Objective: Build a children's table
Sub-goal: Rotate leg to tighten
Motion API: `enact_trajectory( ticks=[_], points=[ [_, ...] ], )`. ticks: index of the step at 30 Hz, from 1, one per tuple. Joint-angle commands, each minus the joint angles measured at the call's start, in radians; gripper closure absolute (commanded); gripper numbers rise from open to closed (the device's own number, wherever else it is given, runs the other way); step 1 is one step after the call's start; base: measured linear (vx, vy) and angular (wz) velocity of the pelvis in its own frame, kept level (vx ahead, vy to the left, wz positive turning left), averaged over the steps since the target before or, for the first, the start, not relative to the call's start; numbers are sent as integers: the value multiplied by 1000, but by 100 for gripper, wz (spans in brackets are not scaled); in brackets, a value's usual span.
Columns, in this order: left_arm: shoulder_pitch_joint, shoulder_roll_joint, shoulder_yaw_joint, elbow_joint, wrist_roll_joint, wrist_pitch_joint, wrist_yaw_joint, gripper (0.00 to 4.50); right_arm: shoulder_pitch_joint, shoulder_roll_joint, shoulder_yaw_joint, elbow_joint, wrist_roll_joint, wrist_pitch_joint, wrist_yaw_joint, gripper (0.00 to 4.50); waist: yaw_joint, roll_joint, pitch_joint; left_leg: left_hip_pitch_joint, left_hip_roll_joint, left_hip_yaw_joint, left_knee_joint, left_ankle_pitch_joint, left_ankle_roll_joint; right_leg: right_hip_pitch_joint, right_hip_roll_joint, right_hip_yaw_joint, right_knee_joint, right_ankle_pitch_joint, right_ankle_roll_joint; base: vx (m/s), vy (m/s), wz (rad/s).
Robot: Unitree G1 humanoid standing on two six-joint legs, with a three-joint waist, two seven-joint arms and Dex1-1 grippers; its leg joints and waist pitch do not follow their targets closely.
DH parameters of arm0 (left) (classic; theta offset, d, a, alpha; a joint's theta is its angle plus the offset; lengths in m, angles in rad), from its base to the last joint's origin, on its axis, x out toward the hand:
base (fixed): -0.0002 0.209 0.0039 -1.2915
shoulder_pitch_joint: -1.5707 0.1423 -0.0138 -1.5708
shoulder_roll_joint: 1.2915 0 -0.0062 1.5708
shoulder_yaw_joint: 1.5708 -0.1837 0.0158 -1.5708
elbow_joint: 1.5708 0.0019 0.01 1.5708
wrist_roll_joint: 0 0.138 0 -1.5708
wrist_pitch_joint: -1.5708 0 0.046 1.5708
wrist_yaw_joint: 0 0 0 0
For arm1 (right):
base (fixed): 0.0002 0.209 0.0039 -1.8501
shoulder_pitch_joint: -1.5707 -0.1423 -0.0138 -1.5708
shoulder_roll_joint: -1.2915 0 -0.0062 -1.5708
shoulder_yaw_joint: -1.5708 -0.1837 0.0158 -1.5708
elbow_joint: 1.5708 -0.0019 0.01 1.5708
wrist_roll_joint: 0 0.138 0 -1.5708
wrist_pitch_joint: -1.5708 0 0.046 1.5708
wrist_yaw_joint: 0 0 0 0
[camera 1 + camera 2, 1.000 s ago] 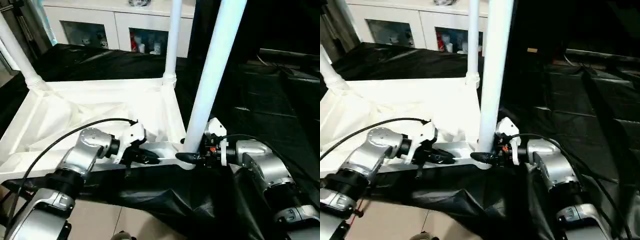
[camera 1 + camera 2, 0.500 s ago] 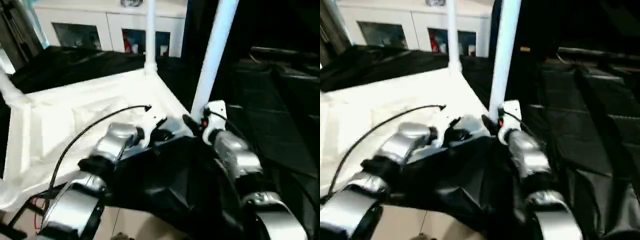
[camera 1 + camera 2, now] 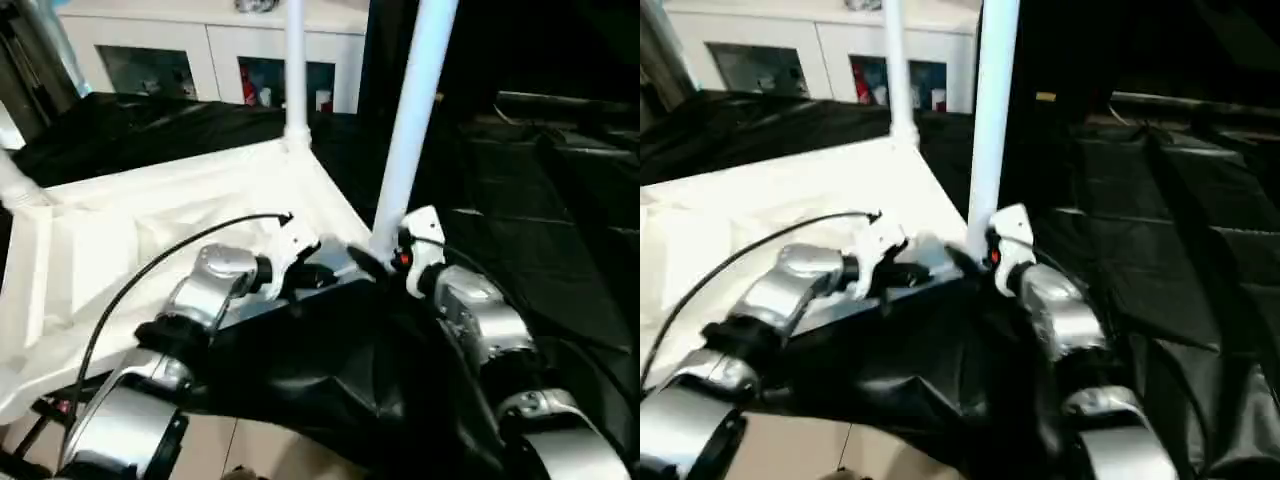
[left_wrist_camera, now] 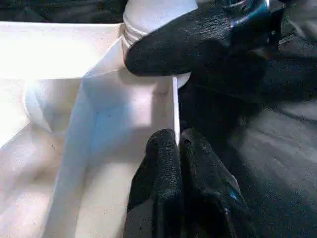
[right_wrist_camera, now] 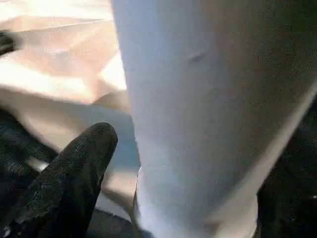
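1. Upside down on the black-draped surface (image 3: 540,220): the white tabletop (image 3: 120,230), ribbed underside up, with the legs standing in its corner sockets, one at the far corner (image 3: 295,70) and another at the left edge (image 3: 15,180).
2. At the near right corner, the leg that matters (image 3: 410,110): long axis close to vertical, leaning a touch to the right as it rises, its foot in the socket just beyond both arms.
3. Left gripper (image 4: 178,144): jaws pressed together at the tabletop's near rim, apparently nipping the thin wall between the tips, just left of that socket.
4. Right gripper (image 3: 375,262): jaws spread at the base of the leg, reaching in from the right. One finger (image 5: 74,173) stands off from the tube with a gap between (the other is hidden behind the tube).
5. Judgement: right arm nearer the leg and better placed to grip it. Any seating push has to run straight down the leg's axis into the socket while the left gripper steadies the rim.
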Motion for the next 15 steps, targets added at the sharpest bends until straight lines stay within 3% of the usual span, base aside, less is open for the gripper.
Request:
enact_trajectory(
  ticks=[1,5,12,15],
  points=[
    [9,-1,-26,-71,-55,-63,-105,450,16,-15,58,-69,36,20,147,38,7,-2,-72,4,48,-13,-66,-139,92,65,-73,64,-61,-179,-220,0,0,0],
    [46,46,-34,-123,-75,-62,-199,450,45,-86,77,-112,42,1,255,38,17,-6,-69,4,49,-10,-67,-153,86,60,-72,64,-63,-205,-216,0,0,0],
    [72,101,-35,-147,-87,-78,-283,450,80,-183,103,-170,83,78,443,38,31,-6,-69,8,51,-12,-69,-172,69,58,-74,63,-68,-271,-192,0,0,0],
    [75,109,-38,-155,-94,-73,-299,450,82,-188,102,-176,93,99,463,74,34,-7,-70,7,51,-12,-69,-155,72,57,-75,64,-67,-261,-190,0,0,0]
  ],
)
